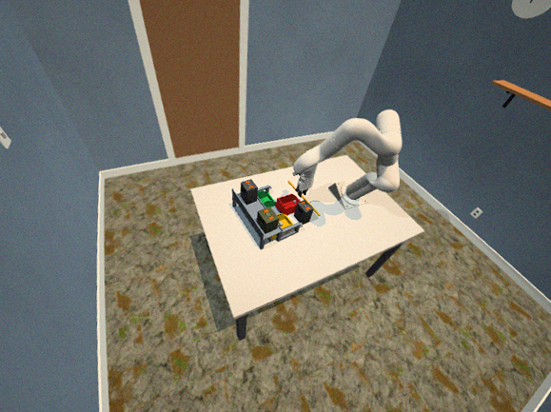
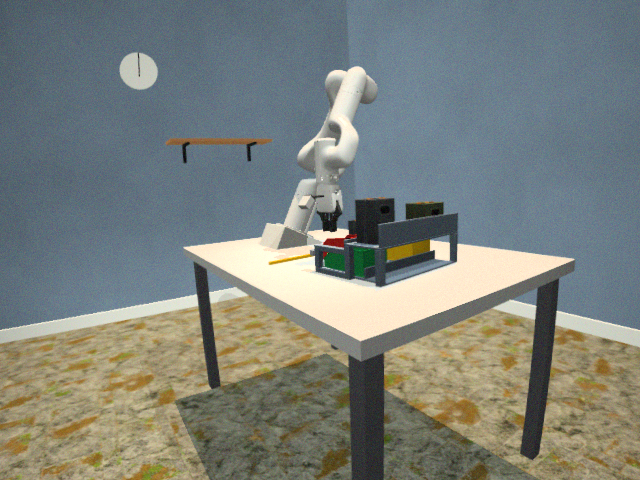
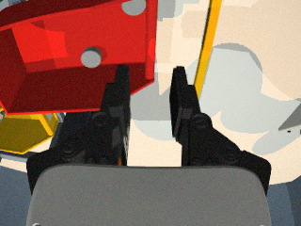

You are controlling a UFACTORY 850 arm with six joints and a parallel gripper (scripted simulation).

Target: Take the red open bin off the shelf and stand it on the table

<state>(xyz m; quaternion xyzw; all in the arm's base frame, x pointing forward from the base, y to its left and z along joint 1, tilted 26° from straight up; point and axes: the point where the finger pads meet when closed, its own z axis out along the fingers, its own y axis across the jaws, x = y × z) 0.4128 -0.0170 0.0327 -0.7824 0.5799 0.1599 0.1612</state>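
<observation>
1. The red open bin rests on the grey shelf unit, midway along the shelf, on the side nearer the arm's base. It is toward the tabletop edge that faces the door wall, and well in from every corner.
2. A green bin lies beside it, toward one end of the shelf. A yellow bin sits lower toward the shelf's other end, and a dark box stands just beside the red bin.
3. The end effector hangs just above the red bin's end wall, on the side toward the arm's base. Its fingers are drawn partway together with a plain gap between them, and they grip nothing.
4. In the wrist view most of the red bin spreads away to the left of the fingers. Its nearest wall runs along the view between the two fingertips, one finger over the bin's inside and the other over the bare side.
5. Judged from this, the coming move turns on that wall. A straight descent would set the jaws astride it, and closing across it would pinch the wall's thickness.
6. Two pale round parts show inside the bin. An off-centre hold at one end may tip the bin as it lifts.
7. A yellow rod lies on the tabletop just outside the outer finger, running roughly parallel to that wall. It is close enough to be nudged.
</observation>
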